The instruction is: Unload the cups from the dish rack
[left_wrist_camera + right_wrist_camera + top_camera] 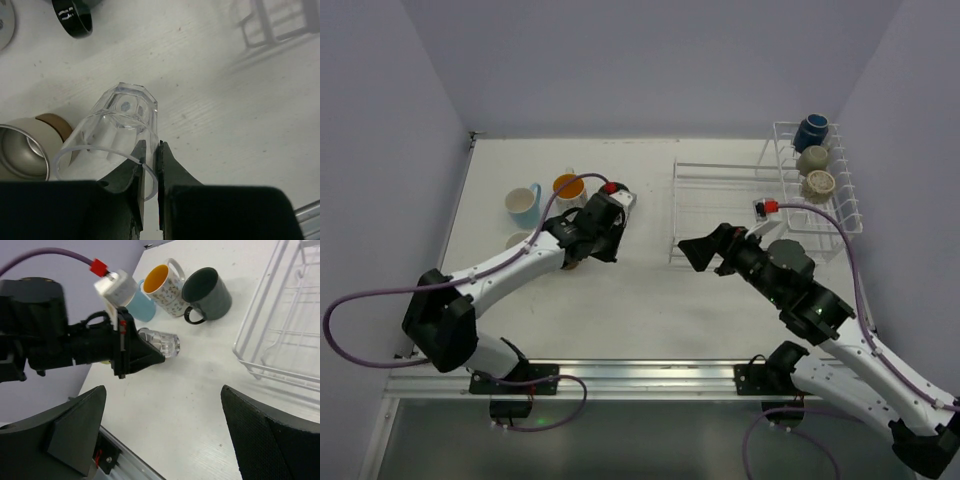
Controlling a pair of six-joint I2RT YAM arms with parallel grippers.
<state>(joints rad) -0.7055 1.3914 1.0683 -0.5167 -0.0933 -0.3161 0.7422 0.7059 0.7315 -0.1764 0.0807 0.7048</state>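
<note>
Fingers (139, 156) of the left gripper (150, 152) are pinched on the rim of a clear glass cup (122, 122), which lies on its side on the table (240, 125).

The glass wall is caught between the two tips, with the cup's base pointing toward the top of the left wrist view. A beige-brown cup (25, 150) lies just beside it at lower left. In the overhead view, a light blue mug (523, 205) and a patterned mug (569, 186) with an orange inside stand on the table left of centre, and the right wrist view shows a dark mug (206, 300) next to them. The right gripper (705, 250) has its fingers spread wide with nothing between them, near the lower left corner of the dish rack (725, 182). At upper right, the rack's taller basket holds a navy cup (811, 131), a pale green cup (812, 160) and a beige cup (818, 184).
</note>
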